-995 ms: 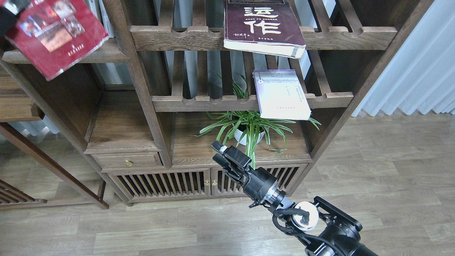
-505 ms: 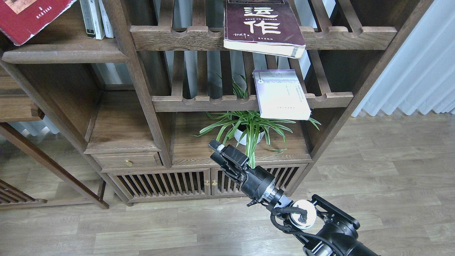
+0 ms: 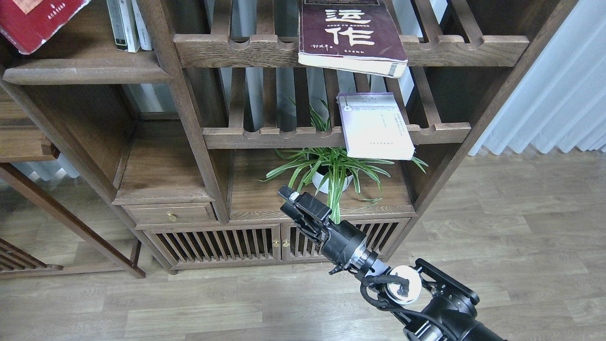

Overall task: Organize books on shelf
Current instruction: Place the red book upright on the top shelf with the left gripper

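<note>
A potted plant with long green leaves stands in a white pot on the lower board, just beyond the end effector. Two slatted cabinet doors with brass knobs sit directly behind it and to its left. A small drawer lies farther left. Thin white and grey books stand upright far above, to the upper left. Pale curtains hang to its upper right.

Grey wood-plank floor, dark wooden cabinet, pale curtain, potted spider plant
</note>
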Controlling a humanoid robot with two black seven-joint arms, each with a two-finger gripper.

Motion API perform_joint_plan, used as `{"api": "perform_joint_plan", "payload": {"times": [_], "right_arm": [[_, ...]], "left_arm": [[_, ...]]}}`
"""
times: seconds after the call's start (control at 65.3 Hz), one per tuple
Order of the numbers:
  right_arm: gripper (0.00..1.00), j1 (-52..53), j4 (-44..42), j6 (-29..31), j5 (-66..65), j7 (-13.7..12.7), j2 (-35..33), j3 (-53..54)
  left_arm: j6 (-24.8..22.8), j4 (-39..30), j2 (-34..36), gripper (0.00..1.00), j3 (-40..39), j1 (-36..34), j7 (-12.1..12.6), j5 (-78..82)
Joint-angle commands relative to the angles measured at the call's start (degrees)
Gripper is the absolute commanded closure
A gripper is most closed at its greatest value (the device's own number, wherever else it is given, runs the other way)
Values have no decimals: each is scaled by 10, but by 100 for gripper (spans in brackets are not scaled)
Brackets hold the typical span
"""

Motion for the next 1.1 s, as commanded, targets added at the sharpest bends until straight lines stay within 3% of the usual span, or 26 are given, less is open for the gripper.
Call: {"api": "perform_joint_plan", "payload": {"times": [0.0, 0.168, 0.429, 0.49, 0.505, 0.536, 0.643, 0.98, 1.087], "right_arm": [[20, -1, 1, 0, 1, 0, 0, 1], [20, -2, 0, 0, 1, 0, 0, 1], [20, -2, 0, 0, 1, 0, 0, -1], [20, -1, 1, 0, 1, 0, 0, -1], [20, -1, 1, 0, 1, 0, 0, 0], [20, -1, 1, 0, 1, 0, 0, 0], [19, -2, 1, 0, 1, 0, 0, 1], [19, -4, 0, 0, 1, 0, 0, 4], [18, -4, -1, 0, 0, 0, 0, 4]], "left_arm": [[16, 9, 0, 100, 9, -5, -10, 4], [35, 33, 0, 100, 29, -18, -20, 22], [58, 106, 4, 100, 89, -62, -76, 37], [65, 123, 2, 100, 103, -73, -92, 46], [68, 139, 4, 100, 120, -84, -111, 51], [69, 149, 4, 100, 133, -92, -123, 54], [70, 180, 5, 100, 166, -113, -150, 54], [91, 257, 6, 100, 235, -150, -203, 54], [98, 280, 7, 100, 251, -164, -209, 54]]}}
